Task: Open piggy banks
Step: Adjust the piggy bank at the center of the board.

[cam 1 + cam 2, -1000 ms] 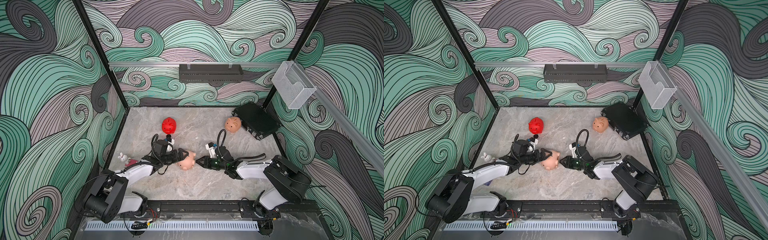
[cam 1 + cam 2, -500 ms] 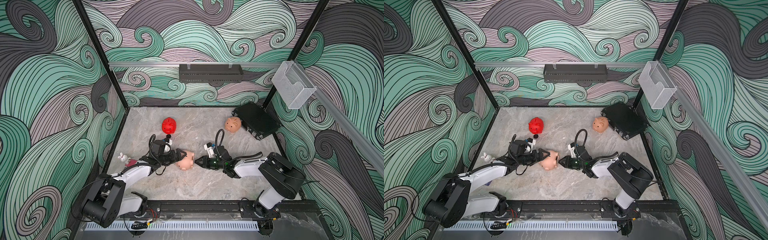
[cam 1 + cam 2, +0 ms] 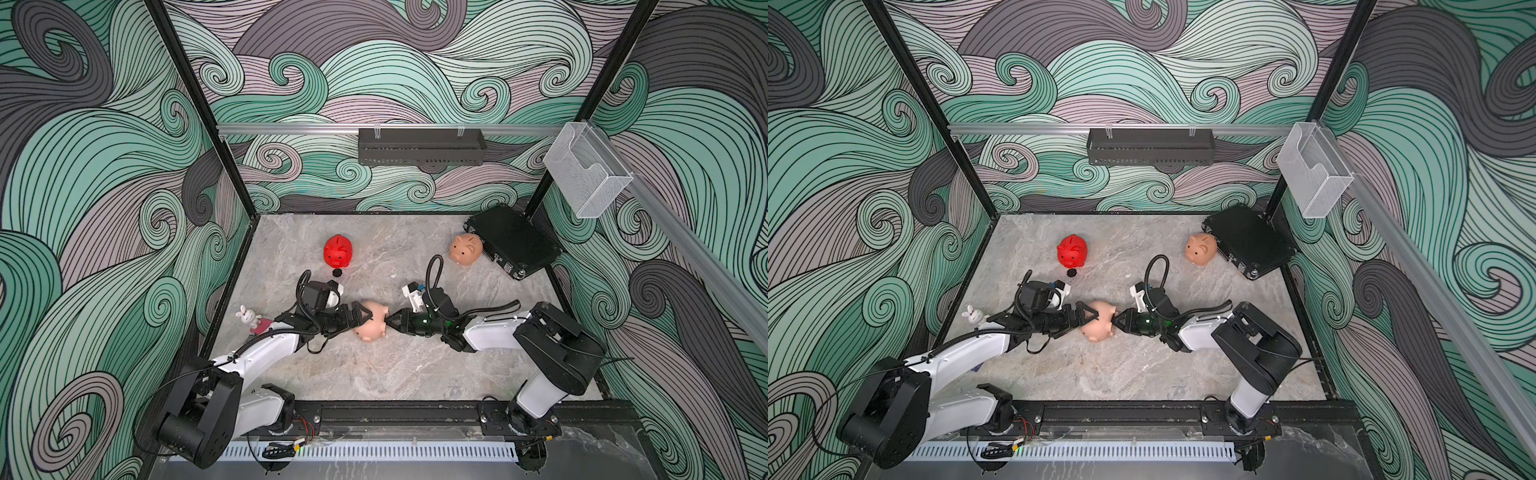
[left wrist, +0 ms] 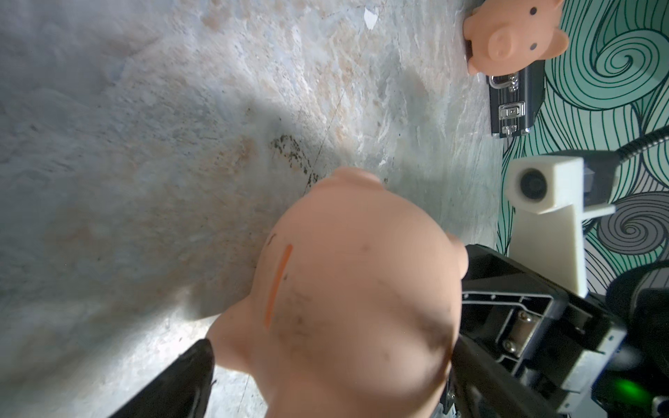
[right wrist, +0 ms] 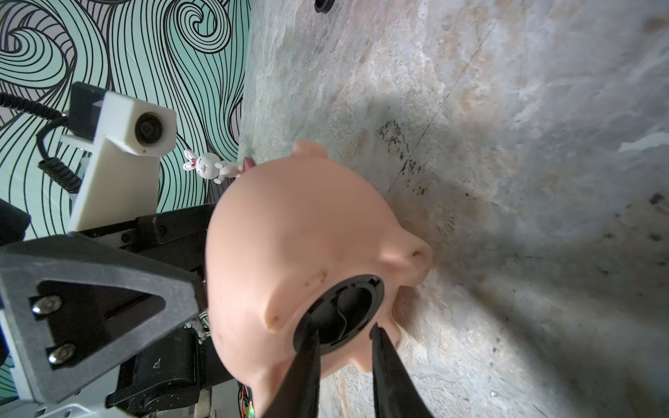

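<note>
A peach-pink piggy bank (image 3: pixel 374 328) lies on its side mid-table, belly toward my right arm. My left gripper (image 3: pixel 365 319) is open, its fingers (image 4: pixel 195 365) wide on either side of the pig's back (image 4: pixel 354 289), close against it. My right gripper (image 5: pixel 342 331) is part open at the black-rimmed hole (image 5: pixel 340 311) in the pig's belly, fingertips (image 5: pixel 307 336) on the rim's two sides. In both top views a red piggy bank (image 3: pixel 338 251) (image 3: pixel 1072 251) stands at the back left and another pink piggy bank (image 3: pixel 466 248) (image 3: pixel 1201 249) at the back right.
A loose black plug (image 3: pixel 337 273) lies just in front of the red pig. A flat black case (image 3: pixel 513 241) sits in the back right corner beside the far pink pig. A small white bunny figure (image 3: pixel 248 316) stands at the table's left edge.
My right gripper has crept in toward the pig's belly and narrowed slightly at the hole. My left gripper's jaws have widened around the pig. The pig has barely moved.
</note>
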`<action>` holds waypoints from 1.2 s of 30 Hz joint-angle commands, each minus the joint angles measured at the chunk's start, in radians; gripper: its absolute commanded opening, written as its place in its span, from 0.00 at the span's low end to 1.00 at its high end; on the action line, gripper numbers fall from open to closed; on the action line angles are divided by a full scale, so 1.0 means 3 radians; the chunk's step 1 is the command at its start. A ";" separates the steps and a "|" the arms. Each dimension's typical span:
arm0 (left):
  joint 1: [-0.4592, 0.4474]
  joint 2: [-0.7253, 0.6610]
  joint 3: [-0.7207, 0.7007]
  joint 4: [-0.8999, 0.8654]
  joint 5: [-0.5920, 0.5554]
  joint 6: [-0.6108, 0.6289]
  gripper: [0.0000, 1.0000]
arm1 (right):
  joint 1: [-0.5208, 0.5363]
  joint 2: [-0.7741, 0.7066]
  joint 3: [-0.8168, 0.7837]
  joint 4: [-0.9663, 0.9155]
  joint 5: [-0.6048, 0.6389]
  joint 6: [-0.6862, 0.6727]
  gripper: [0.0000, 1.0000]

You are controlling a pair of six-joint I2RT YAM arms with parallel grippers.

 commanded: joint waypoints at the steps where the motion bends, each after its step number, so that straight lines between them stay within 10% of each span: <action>1: -0.0025 -0.0072 0.0037 -0.0182 0.0029 0.0079 0.99 | 0.0038 -0.0016 0.0066 -0.0040 -0.0037 -0.0017 0.27; 36: -0.0030 0.0208 0.0068 -0.0221 -0.0345 0.0047 0.93 | -0.0007 -0.0238 -0.0220 0.0090 0.0160 -0.0069 0.28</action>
